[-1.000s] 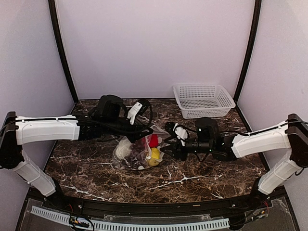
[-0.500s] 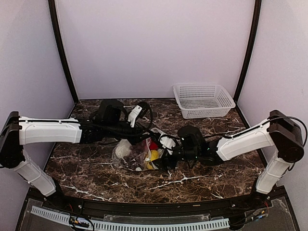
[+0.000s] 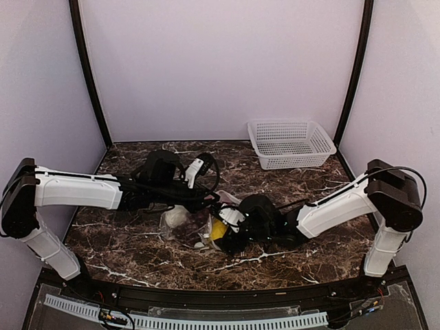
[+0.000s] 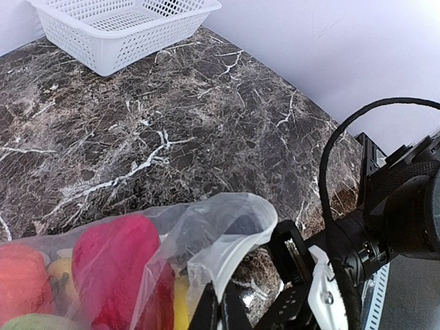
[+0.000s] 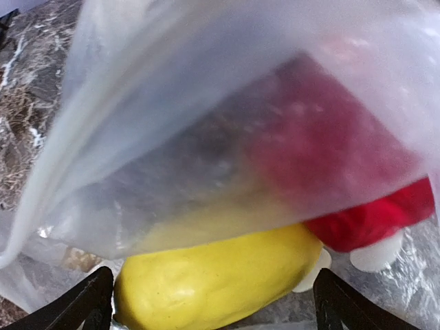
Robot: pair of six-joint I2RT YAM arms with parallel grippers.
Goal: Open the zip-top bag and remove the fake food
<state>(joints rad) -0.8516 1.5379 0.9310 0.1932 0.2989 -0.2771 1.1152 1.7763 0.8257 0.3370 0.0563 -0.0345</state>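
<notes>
My right claw point(image 3: 225, 234) has slid up to the zip-top bag point(image 4: 227, 220) mouth, spread wide around the lemon point(image 5: 220, 275). My left claw point(image 4: 217, 311) pinches the bag's lip shut, holding that mouth open.

**Even Light, Uneven Focus**

Top view: diffuse, even light on the pale walls point(image 3: 220, 69). Faint soft shadows lie beneath the arms point(image 3: 75, 189) on the dark table point(image 3: 130, 244), and the corner posts point(image 3: 88, 75) bow slightly toward the frame edges. Left wrist view: bright, with the basket point(image 4: 117, 31) and table sharp and the near bag point(image 4: 220, 227) soft. Right wrist view: the bag fills the frame as milky blur, while the lemon point(image 5: 220, 285) is somewhat crisper.
</notes>
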